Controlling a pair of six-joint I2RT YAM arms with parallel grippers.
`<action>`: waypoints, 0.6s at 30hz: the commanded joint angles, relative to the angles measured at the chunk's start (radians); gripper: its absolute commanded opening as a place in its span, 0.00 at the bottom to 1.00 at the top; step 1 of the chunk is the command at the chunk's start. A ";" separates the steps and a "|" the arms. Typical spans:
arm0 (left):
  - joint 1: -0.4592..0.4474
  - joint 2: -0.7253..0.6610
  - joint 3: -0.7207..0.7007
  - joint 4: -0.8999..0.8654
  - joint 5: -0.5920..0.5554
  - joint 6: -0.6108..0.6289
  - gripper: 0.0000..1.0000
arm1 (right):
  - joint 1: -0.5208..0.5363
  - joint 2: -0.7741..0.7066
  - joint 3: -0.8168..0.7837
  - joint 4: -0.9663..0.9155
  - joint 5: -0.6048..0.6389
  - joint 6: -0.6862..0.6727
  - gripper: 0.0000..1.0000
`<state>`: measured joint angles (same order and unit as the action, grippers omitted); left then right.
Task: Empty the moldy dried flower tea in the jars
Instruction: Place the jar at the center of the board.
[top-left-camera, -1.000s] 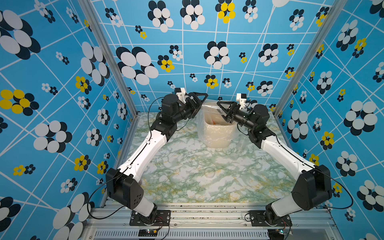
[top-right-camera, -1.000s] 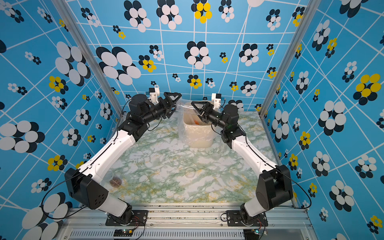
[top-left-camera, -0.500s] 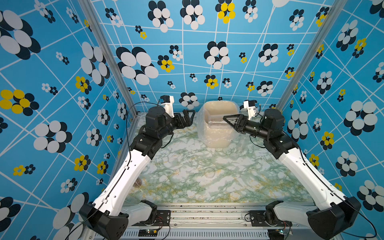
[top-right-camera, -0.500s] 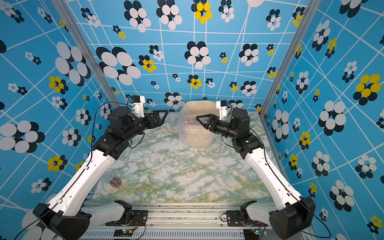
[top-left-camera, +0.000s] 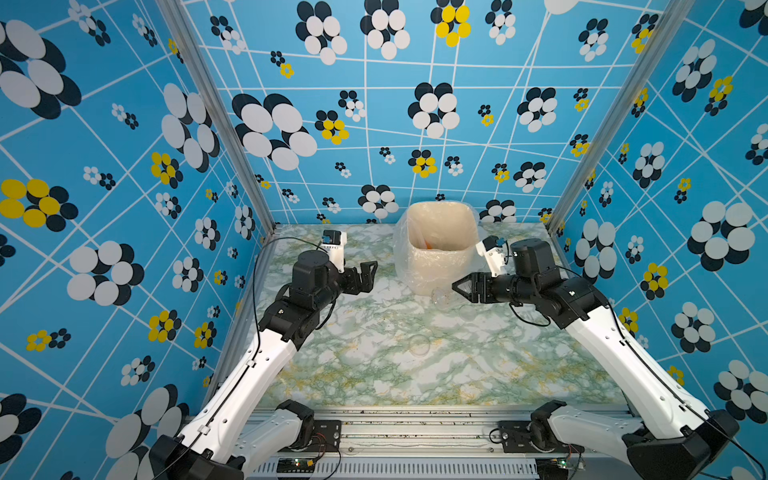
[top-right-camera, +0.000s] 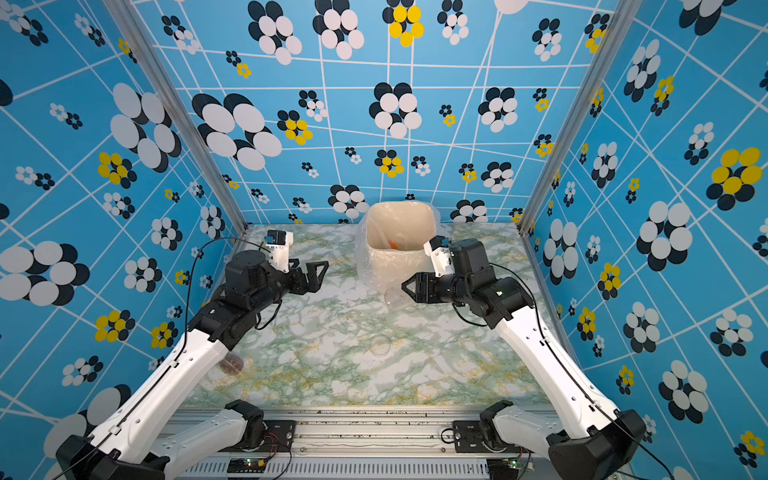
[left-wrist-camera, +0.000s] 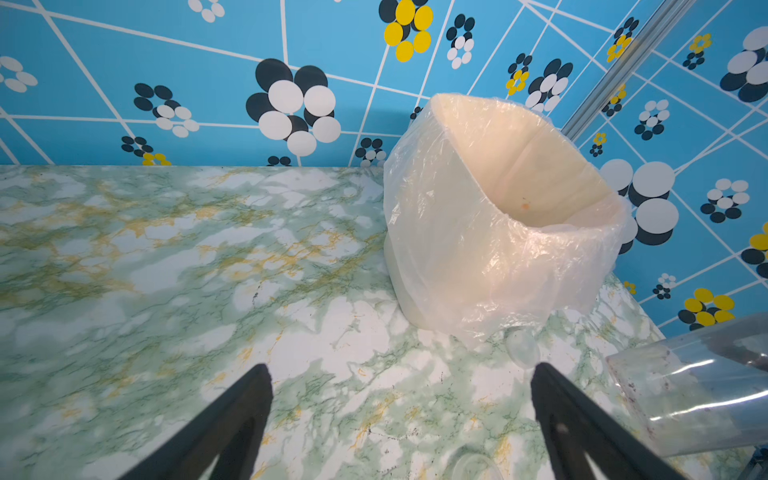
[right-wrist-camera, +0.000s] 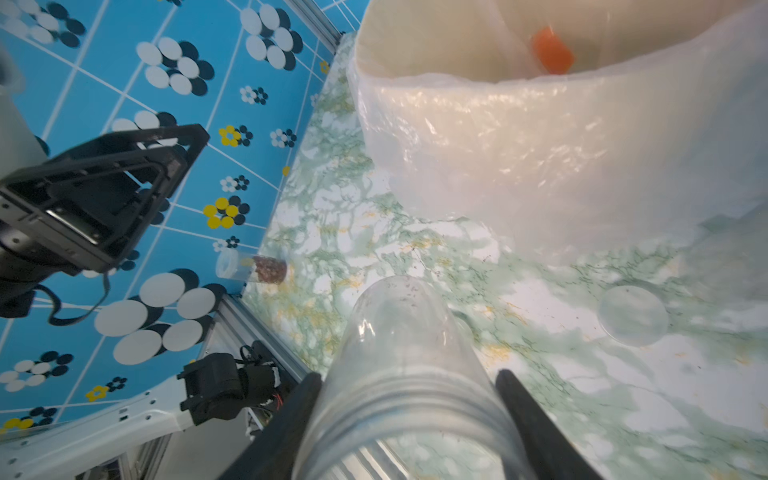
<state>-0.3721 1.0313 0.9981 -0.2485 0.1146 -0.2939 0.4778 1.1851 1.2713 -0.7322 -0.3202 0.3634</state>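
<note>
My right gripper (top-left-camera: 458, 286) (right-wrist-camera: 409, 374) is shut on a clear, lidless jar (top-left-camera: 442, 296) (top-right-camera: 392, 296) (right-wrist-camera: 399, 345). That jar lies on its side well above the table, just in front of the bin, with only specks inside. The same jar shows in the left wrist view (left-wrist-camera: 698, 395). A second jar (top-right-camera: 231, 364) (right-wrist-camera: 249, 269) stands near the left wall beside my left arm, with reddish-brown dried flower tea (right-wrist-camera: 271, 268) in it. My left gripper (top-left-camera: 368, 274) (top-right-camera: 318, 272) (left-wrist-camera: 401, 370) hovers open and empty left of the bin.
The beige plastic-lined bin (top-left-camera: 436, 270) (top-right-camera: 390, 266) (left-wrist-camera: 457, 257) (right-wrist-camera: 519, 145) stands at the back centre, with an orange piece (right-wrist-camera: 552, 50) inside. A clear round lid (top-left-camera: 419, 345) (top-right-camera: 379, 345) (right-wrist-camera: 633, 315) lies mid-table. Another lid (left-wrist-camera: 523, 347) lies by the bin's foot.
Both arms have drawn back from over the bin and come down toward the table. The right gripper has brought the clear jar with it; the left has moved away to the left.
</note>
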 joint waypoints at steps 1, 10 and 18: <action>0.013 -0.029 -0.033 0.025 -0.012 0.020 0.99 | 0.044 0.030 0.019 -0.081 0.145 -0.074 0.50; 0.022 -0.015 -0.039 0.011 -0.042 0.003 1.00 | 0.123 0.105 -0.074 -0.038 0.316 -0.057 0.50; 0.026 0.010 -0.042 0.016 -0.028 -0.019 0.99 | 0.171 0.202 -0.142 0.034 0.387 -0.021 0.50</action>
<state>-0.3531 1.0363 0.9615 -0.2409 0.0925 -0.3008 0.6350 1.3689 1.1477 -0.7425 0.0116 0.3260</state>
